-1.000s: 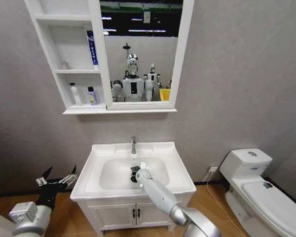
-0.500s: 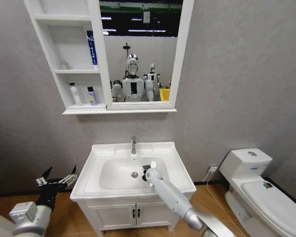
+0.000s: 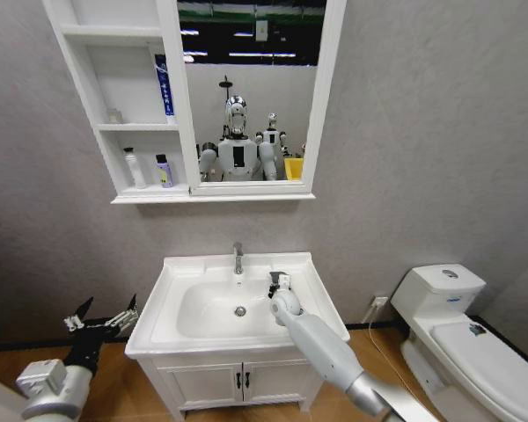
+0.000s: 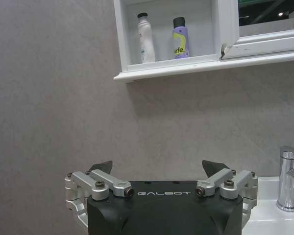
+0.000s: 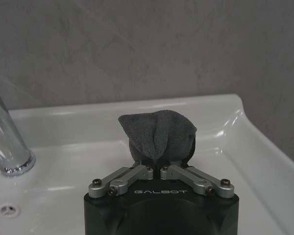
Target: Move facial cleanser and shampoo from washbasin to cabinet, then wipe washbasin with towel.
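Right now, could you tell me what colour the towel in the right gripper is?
Dark grey towel; the right wrist view shows it best.

1. A bathroom mock-up is indicated by the washbasin (image 3: 238, 299) at centre and the toilet (image 3: 458, 338) at lower right.
2. A cabinet (image 3: 123, 105) with a mirror (image 3: 251, 88) is hung at upper left.
3. A lab is suggested by robots reflected there.

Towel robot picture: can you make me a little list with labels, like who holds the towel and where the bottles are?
towel: dark grey, pinched in the right end effector
right end effector place: over the washbasin, near its back right side, right of the tap
left end effector: open, holding nothing, low beside the washbasin's left side
bottles: a white bottle and a purple bottle stand on the cabinet's bottom shelf
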Robot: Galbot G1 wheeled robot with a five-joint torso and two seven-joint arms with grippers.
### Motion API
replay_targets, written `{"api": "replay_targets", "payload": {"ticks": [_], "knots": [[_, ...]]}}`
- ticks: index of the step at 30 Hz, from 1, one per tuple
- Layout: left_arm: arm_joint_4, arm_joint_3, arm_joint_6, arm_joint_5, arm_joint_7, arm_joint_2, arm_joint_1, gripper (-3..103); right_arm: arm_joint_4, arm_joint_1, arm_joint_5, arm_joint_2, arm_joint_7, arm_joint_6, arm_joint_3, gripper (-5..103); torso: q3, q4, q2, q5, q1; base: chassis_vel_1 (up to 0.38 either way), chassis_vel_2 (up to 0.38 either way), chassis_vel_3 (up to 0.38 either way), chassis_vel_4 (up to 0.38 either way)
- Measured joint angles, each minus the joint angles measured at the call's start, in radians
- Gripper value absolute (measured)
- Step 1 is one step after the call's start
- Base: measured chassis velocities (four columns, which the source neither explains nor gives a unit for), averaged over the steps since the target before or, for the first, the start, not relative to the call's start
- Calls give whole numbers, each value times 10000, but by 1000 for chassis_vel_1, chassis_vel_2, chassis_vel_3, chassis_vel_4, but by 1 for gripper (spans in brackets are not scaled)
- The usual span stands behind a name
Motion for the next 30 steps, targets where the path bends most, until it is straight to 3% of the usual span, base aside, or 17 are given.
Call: {"api": "replay_targets", "payload": {"ticks": [4,8,13,14,17,20,23,27,30], "knots": [[0,0,0,0,0,0,0,100,-111,145,-1598,-235,-643,548,460,2,0,0,0,1,0,0,0,0,0],[0,0,0,-1,0,0,0,100,-594,245,-1840,-521,-1146,511,927,2,0,-1,-1,1,0,0,0,0,0],[0,0,0,0,0,0,0,100,-1069,219,-1858,-1432,-2679,-84,1139,-2,0,-10,0,0,0,0,0,0,0],[0,0,0,0,0,0,0,100,-1069,219,-1858,-1432,-2679,-84,1139,-2,0,-10,0,0,0,0,0,0,0],[0,0,0,0,0,0,0,100,-1736,225,-2064,-1437,-3409,155,1310,13,0,-3,0,2,0,0,0,0,0],[0,0,0,0,0,0,0,100,-1871,239,-2061,-1397,-3596,255,1344,18,1,1,-1,2,0,0,0,0,0],[0,0,0,0,0,-1,0,100,-2398,344,-2107,-1278,-4745,1101,1387,34,0,0,-1,1,0,0,0,0,0],[0,0,0,-1,0,0,0,100,-2550,444,-2155,-1182,-4991,1462,1349,44,1,-2,-1,0,0,0,0,0,0],[0,0,0,0,1,0,0,100,-2415,506,-2117,-1119,-4740,1529,1295,61,0,0,-1,-1,1,0,0,0,0]]}}
